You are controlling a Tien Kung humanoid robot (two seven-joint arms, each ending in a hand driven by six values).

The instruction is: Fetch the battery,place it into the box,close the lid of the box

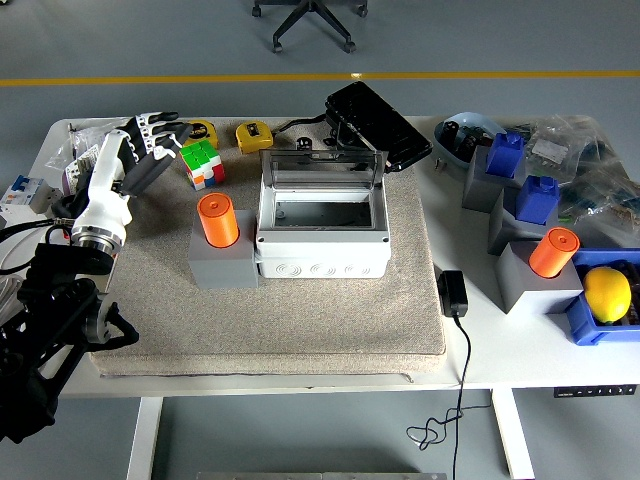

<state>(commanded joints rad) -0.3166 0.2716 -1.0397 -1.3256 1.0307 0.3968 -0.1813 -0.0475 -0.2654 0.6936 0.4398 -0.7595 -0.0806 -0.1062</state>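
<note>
My left hand [150,145] hovers over the far left of the grey mat [330,320], fingers [165,125] spread and empty, near the colour cube [203,163]. The orange battery [217,220] stands upright in its grey holder [222,265], just beside the white box [322,235], whose clear lid [322,165] stands open on the tabletop [530,350]

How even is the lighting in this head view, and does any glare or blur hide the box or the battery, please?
Head view: lighting is soft and even, with only faint shadows beside the white box and the grey stand under the orange battery; the clear lid shows mild reflections; everything is sharp, including the left hand.
</note>
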